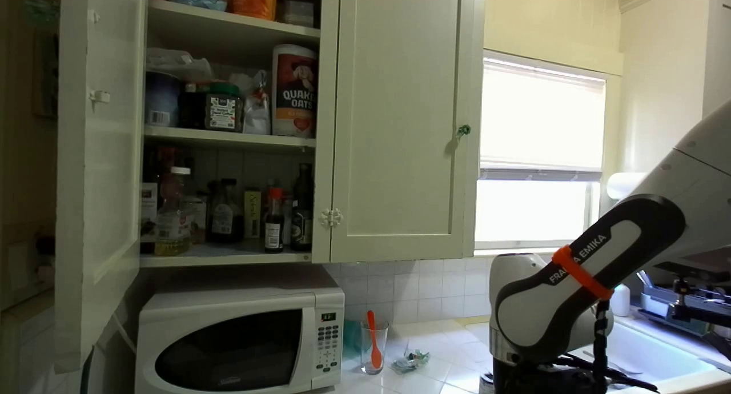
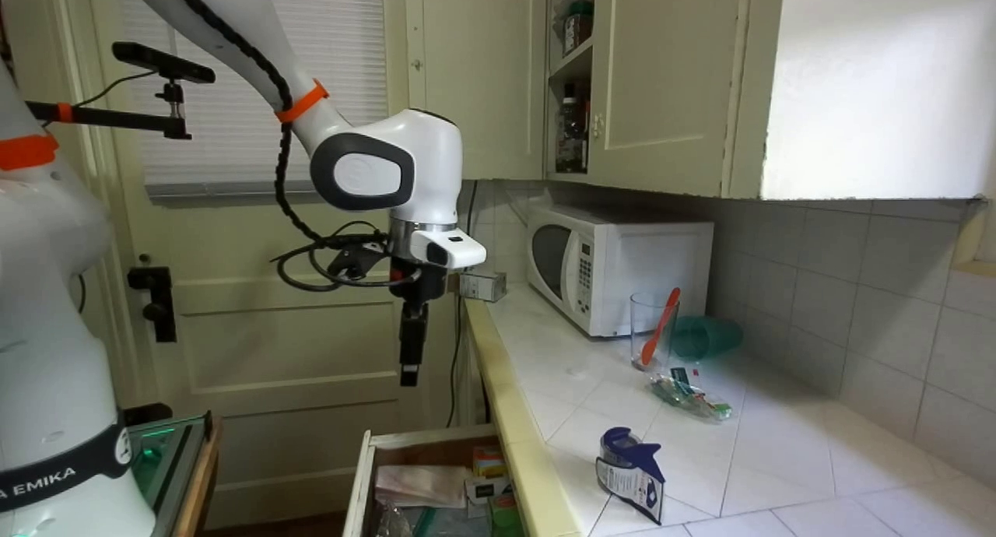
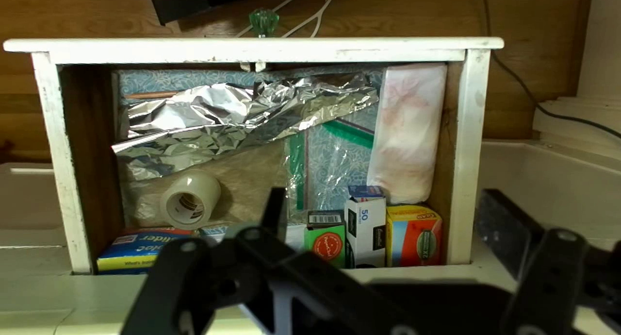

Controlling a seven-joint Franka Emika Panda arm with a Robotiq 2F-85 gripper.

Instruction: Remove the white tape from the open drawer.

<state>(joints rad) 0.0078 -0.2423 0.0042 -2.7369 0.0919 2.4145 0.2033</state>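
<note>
The roll of white tape (image 3: 190,199) lies inside the open drawer (image 3: 339,51), on clear plastic near its left side in the wrist view. The tape is not visible in either exterior view. My gripper (image 3: 385,204) is open with nothing between its fingers. In the wrist view its fingers are to the right of the tape, over the boxes. In an exterior view the gripper (image 2: 411,370) points straight down above the drawer (image 2: 359,482), apart from it. In another exterior view the gripper is out of frame below.
The drawer also holds crumpled foil (image 3: 218,111), a white cloth-like bundle (image 3: 407,131), a blue box (image 3: 140,250), a green box (image 3: 326,245), a white box (image 3: 365,233) and a yellow-red box (image 3: 415,235). The counter (image 2: 537,366) edge runs beside the drawer. A microwave (image 2: 622,264) stands on it.
</note>
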